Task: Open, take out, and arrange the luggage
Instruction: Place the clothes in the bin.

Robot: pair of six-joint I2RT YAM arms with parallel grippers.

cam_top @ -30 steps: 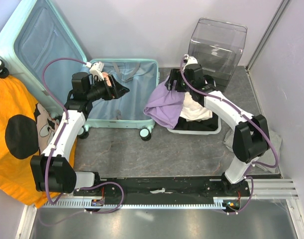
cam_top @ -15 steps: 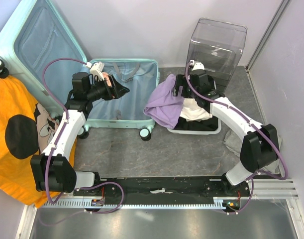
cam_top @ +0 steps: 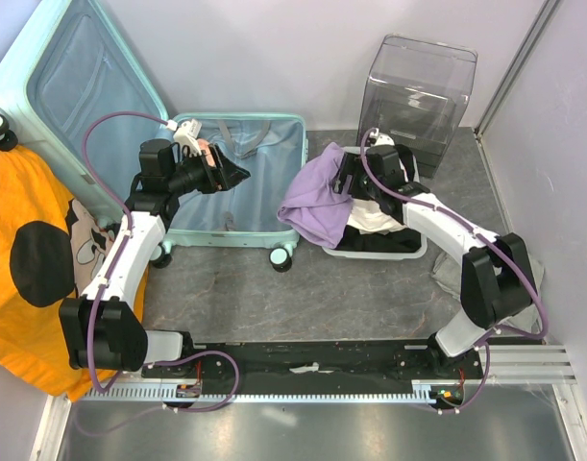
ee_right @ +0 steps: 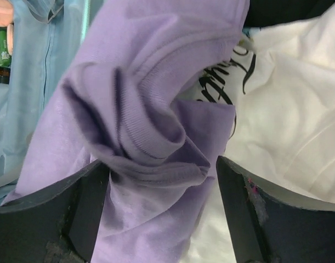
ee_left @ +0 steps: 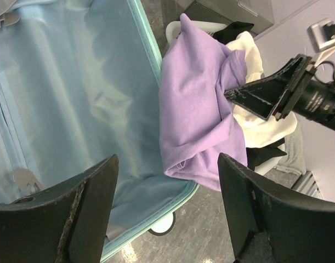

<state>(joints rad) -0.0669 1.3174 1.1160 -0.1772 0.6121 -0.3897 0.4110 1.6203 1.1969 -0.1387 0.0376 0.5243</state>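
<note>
The right hand (ee_right: 162, 164), wide open, has shifted closer, the purple shirt (ee_right: 145, 82) bunched between its fingers; the left hand (ee_left: 167, 159) stays open above the mint suitcase (ee_left: 74, 93).

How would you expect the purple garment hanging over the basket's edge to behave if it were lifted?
Probably floppy: the purple garment lies in soft folds, so it should sag and trail from a pinch. It is likely light, and it could drag the white shirt it overlaps.
</note>
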